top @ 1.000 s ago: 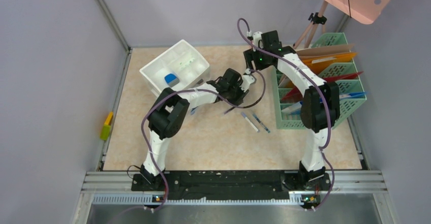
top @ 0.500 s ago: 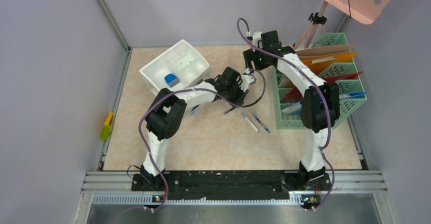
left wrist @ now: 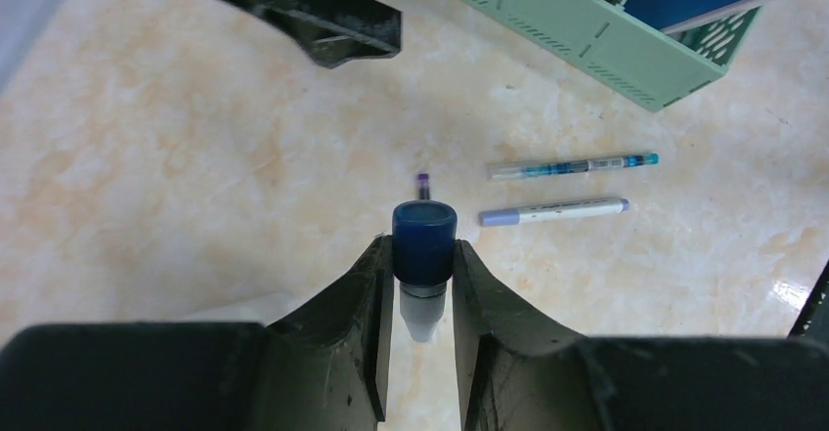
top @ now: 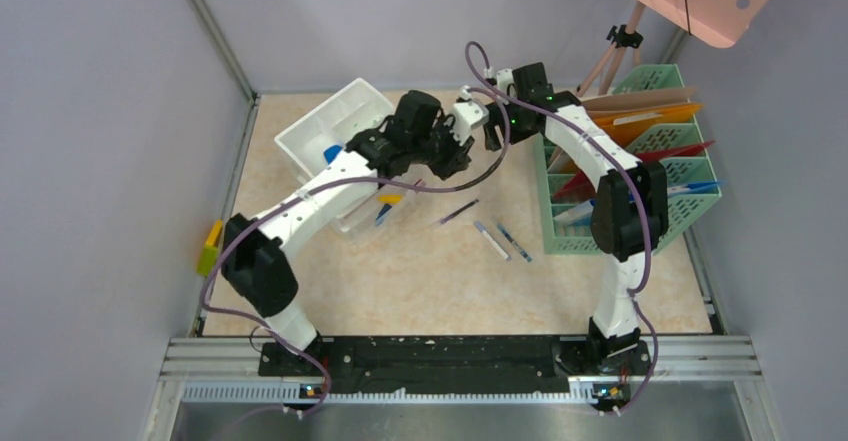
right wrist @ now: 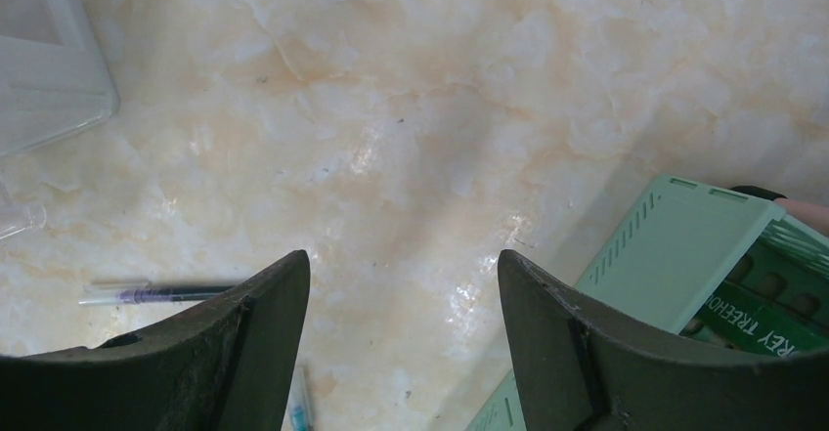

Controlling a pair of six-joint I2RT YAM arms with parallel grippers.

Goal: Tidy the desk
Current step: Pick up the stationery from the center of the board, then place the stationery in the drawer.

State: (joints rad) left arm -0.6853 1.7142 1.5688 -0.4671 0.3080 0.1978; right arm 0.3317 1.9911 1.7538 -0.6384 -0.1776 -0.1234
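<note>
Left arm is swinging up and back from mid-desk toward the white drawer unit [top: 335,126]; left gripper [left wrist: 423,255] is clamping a blue-capped marker [left wrist: 424,236], carried clear of the surface. Right gripper [right wrist: 403,284] is hovering with jaws apart, holding nothing, just beside the green file rack [top: 640,186]. The desk [top: 430,281] is lying under both arms; three pens [top: 490,241] are resting loose on it between unit and rack. Judgement: one item in transit, sorting far from finished.
</note>
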